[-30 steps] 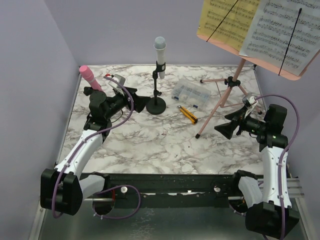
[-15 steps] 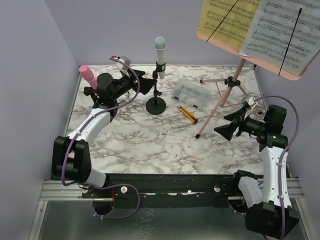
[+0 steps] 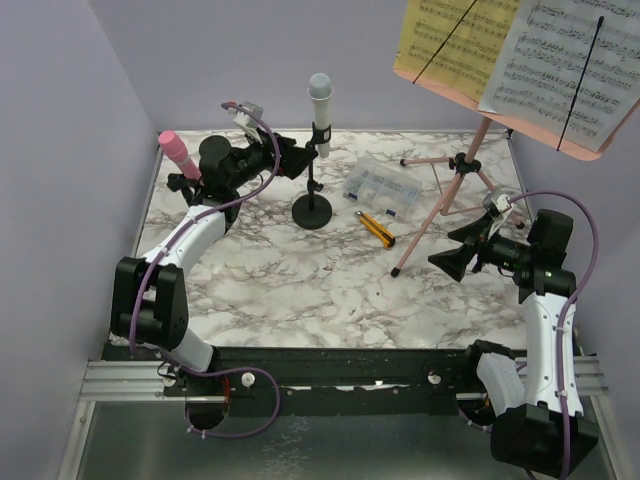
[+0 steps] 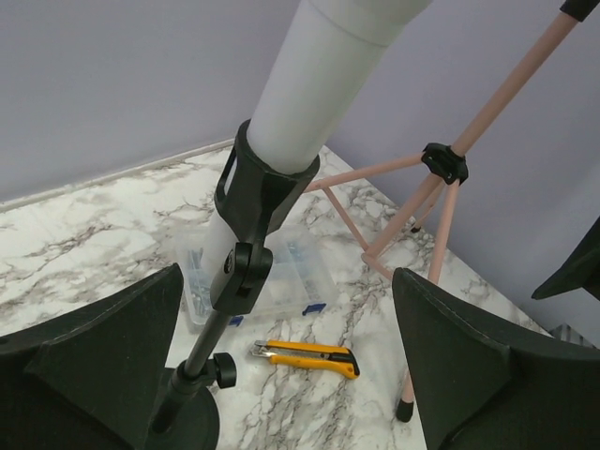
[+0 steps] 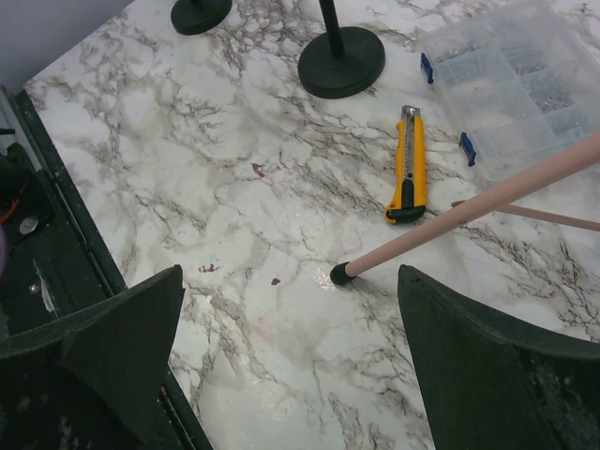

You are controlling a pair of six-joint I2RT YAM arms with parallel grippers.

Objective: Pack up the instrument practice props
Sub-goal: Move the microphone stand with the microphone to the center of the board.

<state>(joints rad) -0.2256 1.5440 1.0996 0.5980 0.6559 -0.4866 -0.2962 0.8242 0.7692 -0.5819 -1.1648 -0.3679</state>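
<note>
The white microphone point(image 3: 319, 110) stands upright in a black round-based holder point(image 3: 313, 211) at the back middle. My left gripper point(image 3: 296, 158) is open just left of it, level with the clip. In the left wrist view the microphone point(image 4: 328, 75) and its clip point(image 4: 258, 197) sit ahead between my open fingers point(image 4: 94, 366). The pink microphone point(image 3: 178, 153) leans in its holder at the far left. The pink tripod rack point(image 3: 455, 180) carries yellow point(image 3: 450, 40) and white point(image 3: 570, 60) pages. My right gripper point(image 3: 450, 255) is open and empty beside the tripod's near foot point(image 5: 342, 273).
A clear compartment box point(image 3: 382, 186) and a yellow-and-black utility knife point(image 3: 376, 229) lie between the white microphone's holder and the tripod; both show in the right wrist view, box point(image 5: 511, 94) and knife point(image 5: 408, 173). Walls close the left, back and right sides.
My left arm has swung up and toward the back, bringing its open gripper next to the white microphone's stand. The right arm has not moved.
</note>
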